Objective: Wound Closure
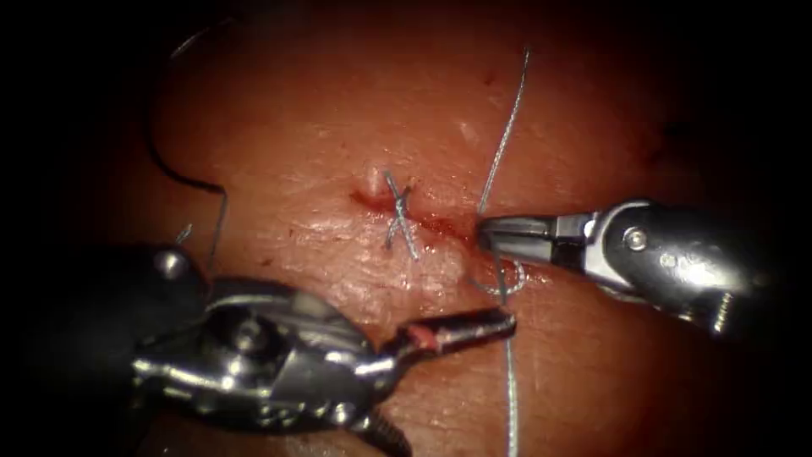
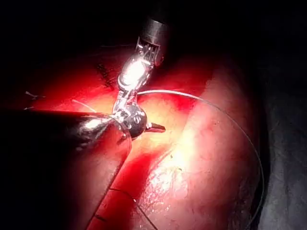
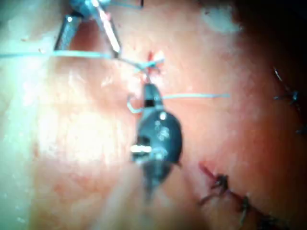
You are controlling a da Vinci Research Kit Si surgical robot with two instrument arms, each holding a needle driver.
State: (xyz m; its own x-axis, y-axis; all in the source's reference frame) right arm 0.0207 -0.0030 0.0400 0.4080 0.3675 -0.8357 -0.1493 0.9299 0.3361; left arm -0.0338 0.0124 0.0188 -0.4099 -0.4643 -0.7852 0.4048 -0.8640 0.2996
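Just right gripper on thread beside cut.

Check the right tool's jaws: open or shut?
Shut. In the endoscope view the right tool has its jaws pressed together at the cut's right end, clamping the thread just above a small loop.

thread loop crowds gap between tools | tissue above cut open
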